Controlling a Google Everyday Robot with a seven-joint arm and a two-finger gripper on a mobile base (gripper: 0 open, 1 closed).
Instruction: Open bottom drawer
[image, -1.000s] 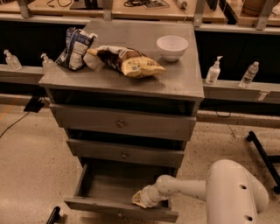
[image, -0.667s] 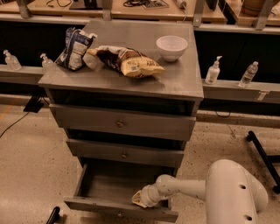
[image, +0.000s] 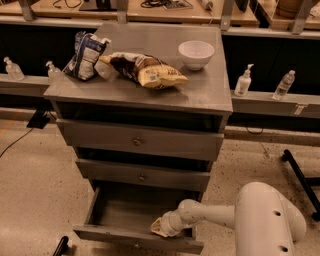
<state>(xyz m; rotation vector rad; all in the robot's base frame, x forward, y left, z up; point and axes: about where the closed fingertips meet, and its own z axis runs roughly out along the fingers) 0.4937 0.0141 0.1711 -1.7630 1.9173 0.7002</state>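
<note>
The bottom drawer (image: 125, 236) of the grey cabinet is pulled out, showing its dark grey inside (image: 127, 210). Its front panel runs along the lower edge of the view and its knob is barely visible. My gripper (image: 159, 227) reaches in from the right on a white arm (image: 215, 212) and sits just behind the drawer front, right of centre, inside the drawer. The mid-sized drawer (image: 142, 176) and the widest top drawer (image: 137, 141) above it are closed.
On the cabinet top (image: 210, 87) lie a blue-white bag (image: 84, 55), a brown-yellow chip bag (image: 145, 70) and a white bowl (image: 196, 53). Bottles (image: 243, 80) stand on a ledge behind. A black leg (image: 300, 175) lies on the floor at right.
</note>
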